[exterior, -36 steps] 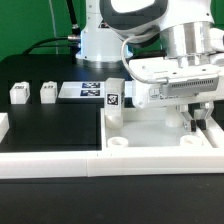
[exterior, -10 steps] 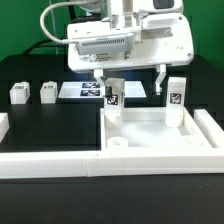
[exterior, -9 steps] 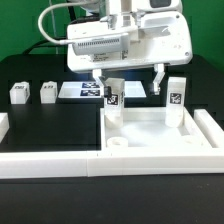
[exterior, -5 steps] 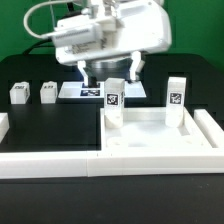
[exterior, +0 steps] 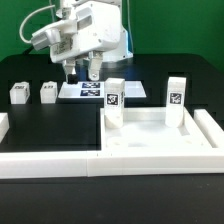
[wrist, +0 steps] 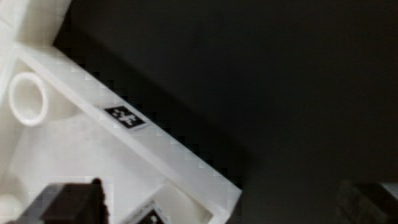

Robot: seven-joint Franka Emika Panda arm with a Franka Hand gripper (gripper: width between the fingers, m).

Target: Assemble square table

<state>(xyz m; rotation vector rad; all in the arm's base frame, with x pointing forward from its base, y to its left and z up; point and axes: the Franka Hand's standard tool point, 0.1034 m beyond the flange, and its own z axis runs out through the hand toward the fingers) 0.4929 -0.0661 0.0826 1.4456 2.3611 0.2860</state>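
Exterior view: tool [exterior: 81,72] seen wide open, nothing held, above marker board [exterior: 88,90] by desk's [exterior: 55,125] far edge; square table top [exterior: 150,130] laid toward desk's front edge, exterior view's right; two legs [exterior: 115,95] stood upright at its far corners; two loose legs [exterior: 18,93] laid near desk's far edge, exterior view's left.

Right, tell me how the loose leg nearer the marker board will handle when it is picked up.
The loose leg looks like a solid moulded plastic block, so it is probably stiff. It is small, so likely light. It rests flat-sided on the black table, so it should not roll, though its smooth faces might slip in a weak grip.
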